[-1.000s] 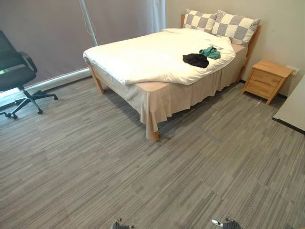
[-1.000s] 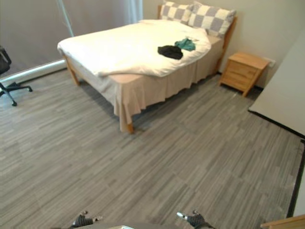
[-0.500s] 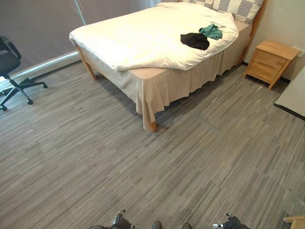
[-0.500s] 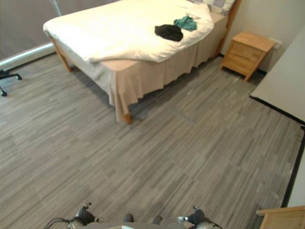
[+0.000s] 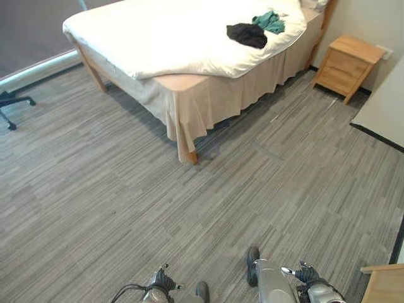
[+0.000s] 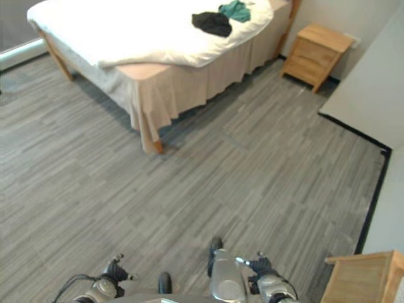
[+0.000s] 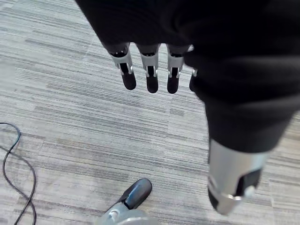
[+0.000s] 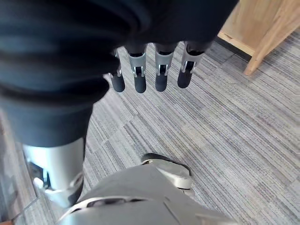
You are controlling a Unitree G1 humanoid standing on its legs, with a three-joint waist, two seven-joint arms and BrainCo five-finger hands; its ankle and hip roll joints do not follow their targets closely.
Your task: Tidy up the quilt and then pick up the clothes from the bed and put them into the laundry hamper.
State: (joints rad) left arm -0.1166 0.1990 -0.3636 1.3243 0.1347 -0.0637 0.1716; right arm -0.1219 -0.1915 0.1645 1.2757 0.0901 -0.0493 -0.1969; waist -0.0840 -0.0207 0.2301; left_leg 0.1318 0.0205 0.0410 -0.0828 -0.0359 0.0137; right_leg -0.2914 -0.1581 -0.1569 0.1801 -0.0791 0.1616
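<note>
left hand (image 7: pixel 150 70) and right hand (image 8: pixel 150 70) hanging slack and empty, clothes (image 5: pixel 247 33) near quilt (image 5: pixel 158 38) edge

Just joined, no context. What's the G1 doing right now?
Nothing is being handled at this moment. The robot stands on the floor well short of the bed, and both arms hang down. The left hand and right hand are relaxed, open and hold nothing. The white quilt is spread over the bed, with a black garment and a green garment lying on it near the right edge. A wooden nightstand stands beside the bed.
</note>
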